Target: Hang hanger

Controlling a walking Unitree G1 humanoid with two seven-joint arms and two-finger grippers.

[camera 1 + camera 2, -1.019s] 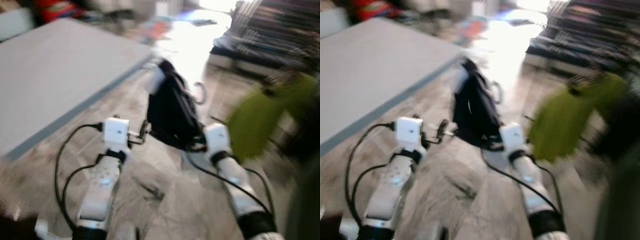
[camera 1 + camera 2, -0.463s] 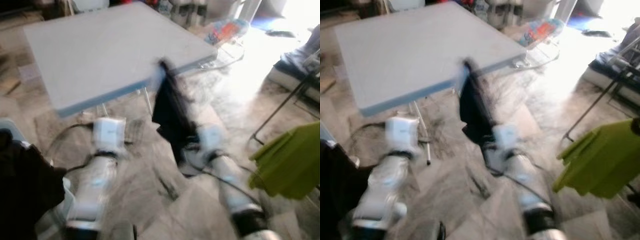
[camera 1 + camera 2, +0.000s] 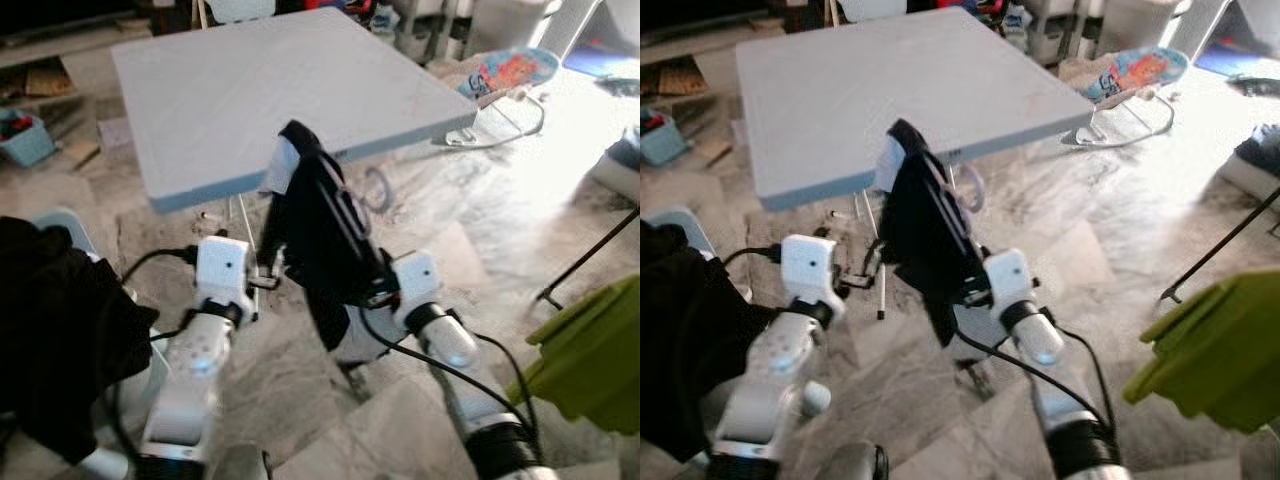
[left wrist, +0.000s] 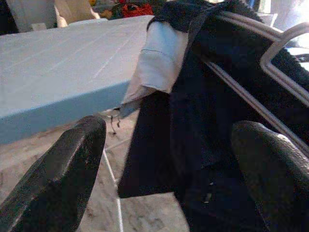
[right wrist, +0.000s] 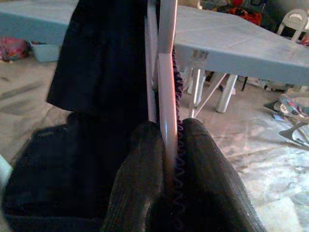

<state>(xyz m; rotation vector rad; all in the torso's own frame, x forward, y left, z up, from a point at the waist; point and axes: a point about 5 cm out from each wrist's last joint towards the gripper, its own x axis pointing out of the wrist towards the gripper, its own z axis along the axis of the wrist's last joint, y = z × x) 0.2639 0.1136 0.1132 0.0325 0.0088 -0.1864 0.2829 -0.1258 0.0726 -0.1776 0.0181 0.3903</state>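
A white plastic hanger (image 5: 166, 72) carries a black garment (image 3: 320, 240); its hook (image 3: 378, 188) points to the right. My right gripper (image 3: 375, 297) is shut on the hanger's bar, and the right wrist view shows both fingers (image 5: 140, 183) pinching it. A little to the left of the garment, my left gripper (image 3: 268, 277) is open at about the same height. In the left wrist view its fingers (image 4: 63, 179) stand wide apart, with the garment (image 4: 217, 121) just beyond them and untouched. A pale patch (image 4: 157, 63) shows at the garment's top.
A light blue-grey table (image 3: 250, 90) stands just ahead, its front edge close behind the hanger. A heap of black clothing (image 3: 55, 330) lies at my left. A green garment (image 3: 590, 350) hangs at the right near a rack leg (image 3: 590, 262). A baby bouncer (image 3: 510, 75) sits to the right of the table.
The camera has swung left, bringing the table to the centre and the green garment to the right edge; the blur is gone. The hanger stays in my right gripper.
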